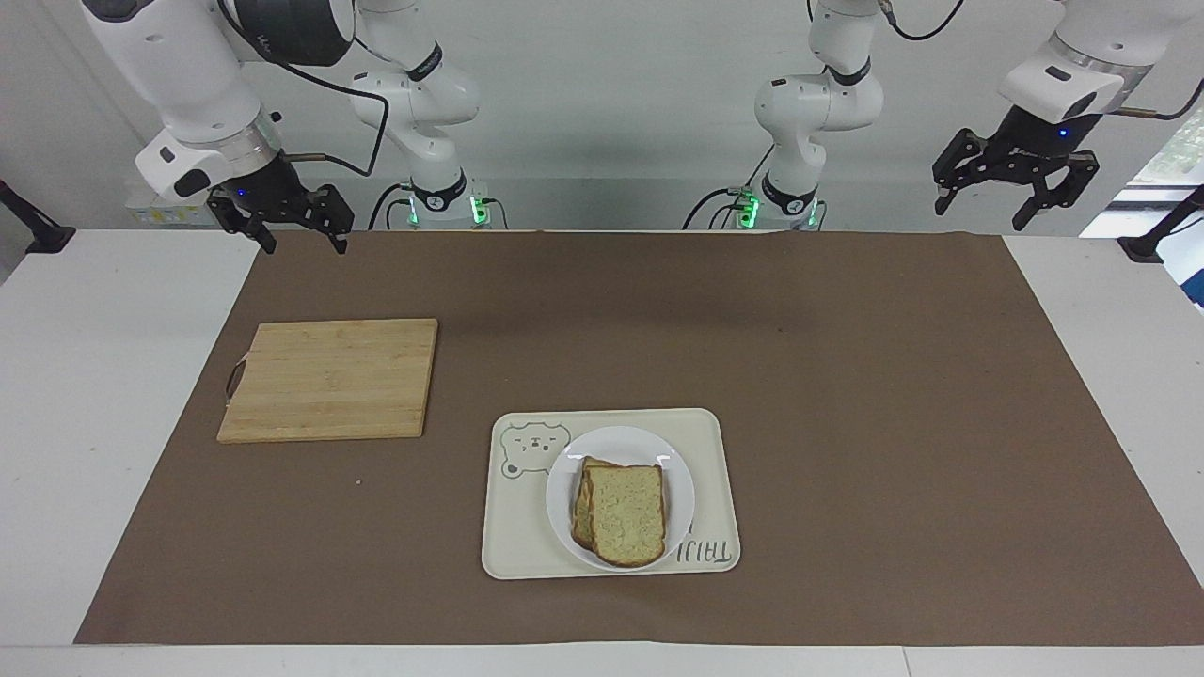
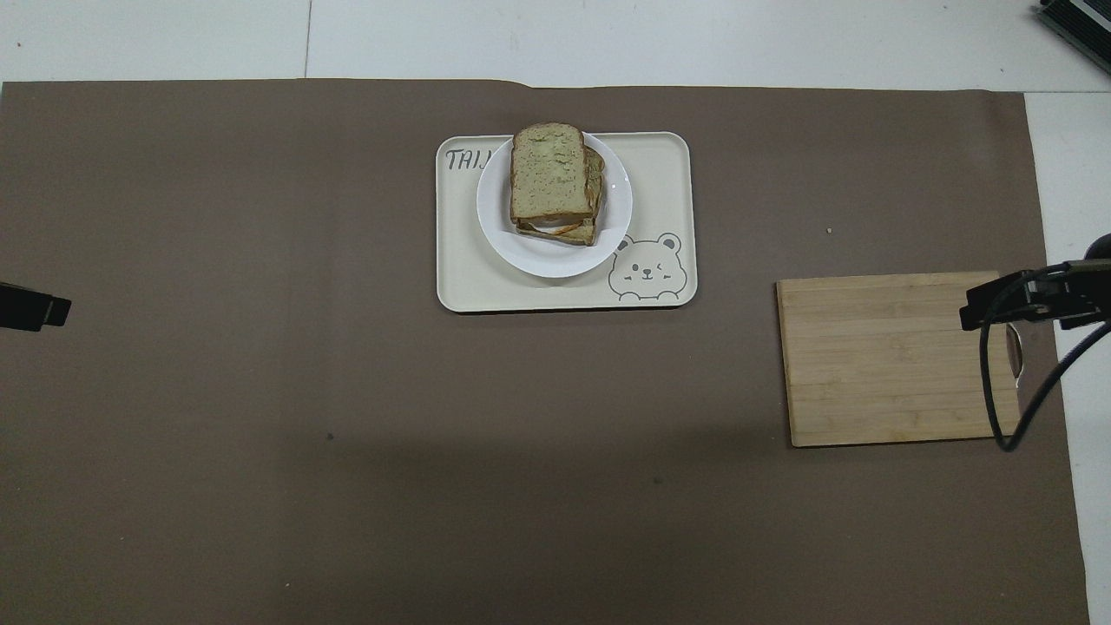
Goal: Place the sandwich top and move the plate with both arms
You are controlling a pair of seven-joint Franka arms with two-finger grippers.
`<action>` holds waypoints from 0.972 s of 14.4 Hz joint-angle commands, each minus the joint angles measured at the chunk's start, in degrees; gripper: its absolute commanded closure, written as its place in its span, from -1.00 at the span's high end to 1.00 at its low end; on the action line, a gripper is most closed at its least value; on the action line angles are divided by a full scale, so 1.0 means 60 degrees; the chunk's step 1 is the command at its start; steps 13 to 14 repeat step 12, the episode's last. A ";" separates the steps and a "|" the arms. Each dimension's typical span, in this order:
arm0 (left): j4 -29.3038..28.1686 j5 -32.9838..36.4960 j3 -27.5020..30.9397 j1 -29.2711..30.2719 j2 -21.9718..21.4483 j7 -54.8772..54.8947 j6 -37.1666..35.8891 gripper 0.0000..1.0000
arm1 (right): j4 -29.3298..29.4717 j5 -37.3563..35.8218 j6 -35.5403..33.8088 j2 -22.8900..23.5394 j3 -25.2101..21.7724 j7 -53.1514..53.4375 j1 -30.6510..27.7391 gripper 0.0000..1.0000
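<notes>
The sandwich top [image 1: 627, 514] [image 2: 548, 174], a plain bread slice, lies on another slice on the small white plate [image 1: 673, 475] [image 2: 534, 256]. The plate sits on a cream bear tray [image 1: 517, 536] [image 2: 668, 174]. My left gripper [image 1: 1017, 182] is open and empty, raised at the left arm's end of the table near the robots. My right gripper [image 1: 295, 226] is open and empty, raised at the right arm's end, over the mat's edge near the robots. Both are apart from the plate.
A bamboo cutting board [image 1: 329, 379] [image 2: 894, 358] lies toward the right arm's end, nearer to the robots than the tray. A brown mat [image 1: 847, 376] covers the table. A black cable [image 2: 998, 382] hangs over the board's handle end.
</notes>
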 commanded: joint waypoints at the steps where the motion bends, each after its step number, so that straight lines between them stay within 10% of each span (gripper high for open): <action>1: 0.0363 0.0192 -0.0127 0.0111 0.0271 -0.0115 -0.0254 1.00 | 0.0127 0.0205 0.0021 0.0088 0.0033 0.0112 -0.0057 1.00; 14: -0.0296 0.0192 -0.0171 0.0037 -0.0212 -0.1302 -0.0078 1.00 | 0.0127 0.0205 0.0021 0.0088 0.0033 0.0112 -0.0057 1.00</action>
